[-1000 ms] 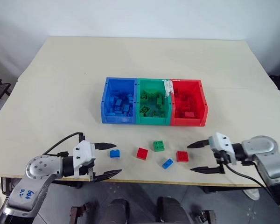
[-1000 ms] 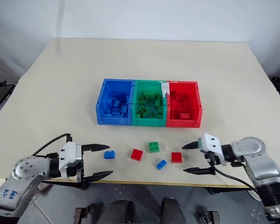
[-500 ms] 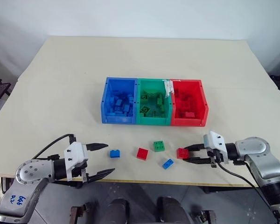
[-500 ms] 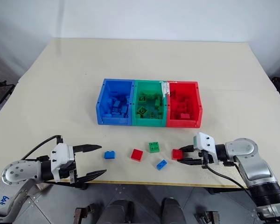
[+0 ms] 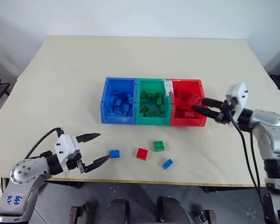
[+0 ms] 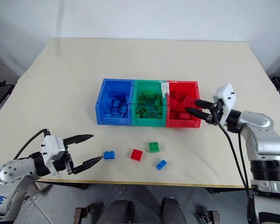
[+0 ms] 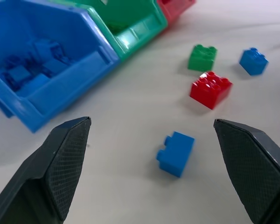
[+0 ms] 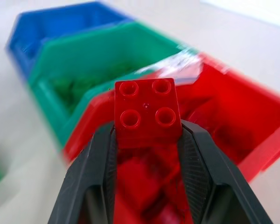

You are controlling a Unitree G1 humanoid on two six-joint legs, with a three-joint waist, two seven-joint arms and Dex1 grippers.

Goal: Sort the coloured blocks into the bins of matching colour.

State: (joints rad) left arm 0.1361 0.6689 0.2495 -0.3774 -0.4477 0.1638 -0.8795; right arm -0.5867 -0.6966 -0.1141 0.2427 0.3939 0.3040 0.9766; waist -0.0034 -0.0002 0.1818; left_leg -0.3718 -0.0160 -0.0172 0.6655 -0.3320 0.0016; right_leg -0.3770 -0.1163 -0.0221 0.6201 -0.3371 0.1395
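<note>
Glossy plastic bins (image 5: 153, 122), studded plastic blocks (image 7: 210, 88), matt tabletop (image 5: 84, 70)

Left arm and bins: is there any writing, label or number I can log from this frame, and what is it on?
Blue handwritten marks on the left arm's grey shell: too small and skewed to read.
Pale tape strip on the wall between the green bin and the red bin: no legible text.
Blocks and table: no text.

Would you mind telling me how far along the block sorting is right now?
All three bins already hold matching bricks. In hand: the right gripper holds a red block over the red bin. Left on the table: two blue blocks, one red, one green. The left gripper is open near one blue block.
</note>
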